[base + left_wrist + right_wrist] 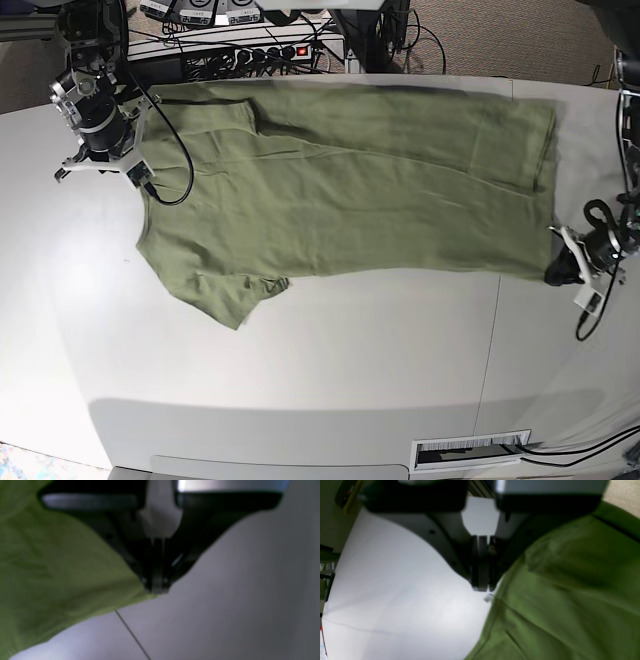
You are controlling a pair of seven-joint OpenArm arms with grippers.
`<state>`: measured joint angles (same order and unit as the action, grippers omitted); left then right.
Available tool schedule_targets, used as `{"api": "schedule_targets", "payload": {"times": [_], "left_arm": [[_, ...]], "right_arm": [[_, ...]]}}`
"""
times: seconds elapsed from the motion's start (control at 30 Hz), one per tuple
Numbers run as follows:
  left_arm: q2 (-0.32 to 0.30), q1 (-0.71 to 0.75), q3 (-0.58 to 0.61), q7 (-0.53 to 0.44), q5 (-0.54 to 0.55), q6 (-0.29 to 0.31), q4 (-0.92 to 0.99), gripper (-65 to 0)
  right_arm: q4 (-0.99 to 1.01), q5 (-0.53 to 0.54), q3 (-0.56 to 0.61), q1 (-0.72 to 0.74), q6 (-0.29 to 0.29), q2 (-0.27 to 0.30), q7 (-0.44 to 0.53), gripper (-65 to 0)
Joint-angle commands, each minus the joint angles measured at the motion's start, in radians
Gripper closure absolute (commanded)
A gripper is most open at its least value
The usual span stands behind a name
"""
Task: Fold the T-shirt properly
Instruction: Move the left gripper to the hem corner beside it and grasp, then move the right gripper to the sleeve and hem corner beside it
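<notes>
My T-shirt [350, 190] lay spread flat across the white table [330, 370], its length running from side to side in the base view, the collar end toward that view's left and the hem toward its right. One short sleeve stuck out at the lower left of the cloth, a little crumpled, and the other lay at the top left, close to the table's far edge. My left gripper [157, 590] sat at the hem's near corner, on the right of the base view, and its jaws were pressed together on the very tip of the green fabric, which fanned away from the pinch to one side of the wrist view. Beside that corner the table showed bare, with a thin dark seam running across it. My right gripper [482, 588] sat at the shoulder by the far sleeve, on the left of the base view. Its jaws were clenched too, at the edge of the shirt where a stitched seam ran past them; that wrist view was blurred, so I could not tell whether any cloth lay between them. Cables and a power strip [262, 52] lay beyond the table's far edge.
</notes>
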<state>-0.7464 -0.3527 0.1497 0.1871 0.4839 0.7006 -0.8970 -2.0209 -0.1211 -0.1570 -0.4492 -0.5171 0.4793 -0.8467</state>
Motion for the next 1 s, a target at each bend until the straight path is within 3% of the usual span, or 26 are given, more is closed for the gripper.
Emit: {"api": "schedule_targets", "payload": {"times": [0.0, 0.17, 0.3, 0.43, 0.63, 0.8, 0.97], "left_arm": [[-0.032, -0.024, -0.008, -0.011, 0.036, -0.002, -0.018, 0.0], [-0.032, -0.023, -0.008, 0.088, 0.192, -0.002, -0.023, 0.0], [-0.034, -0.021, -0.008, 0.105, 0.201, -0.002, -0.024, 0.0], [-0.033, -0.012, -0.008, 0.119, 0.203, -0.002, -0.031, 0.0], [-0.035, -0.01, -0.008, 0.12, 0.205, -0.002, -0.05, 0.0], [-0.035, -0.01, -0.008, 0.119, 0.212, -0.002, -0.05, 0.0], [-0.035, -0.01, -0.008, 0.119, 0.212, -0.002, -0.05, 0.0]], "right_arm": [[-0.015, -0.002, -0.01, 0.007, 0.012, 0.013, 0.026, 0.0], [-0.011, -0.002, -0.01, 0.081, 0.013, -0.04, 0.05, 0.0], [0.055, -0.002, -0.01, 0.178, 0.013, -0.117, 0.092, -1.2], [0.18, -0.002, -0.01, 0.288, 0.012, -0.171, 0.106, -6.9], [0.34, -0.002, -0.008, 0.403, 0.013, -0.177, 0.065, -17.6], [0.384, -0.001, -0.008, 0.483, 0.012, -0.177, 0.101, -17.7], [0.546, 0.028, -0.008, 0.628, 0.012, -0.177, 0.151, -21.9]]}}
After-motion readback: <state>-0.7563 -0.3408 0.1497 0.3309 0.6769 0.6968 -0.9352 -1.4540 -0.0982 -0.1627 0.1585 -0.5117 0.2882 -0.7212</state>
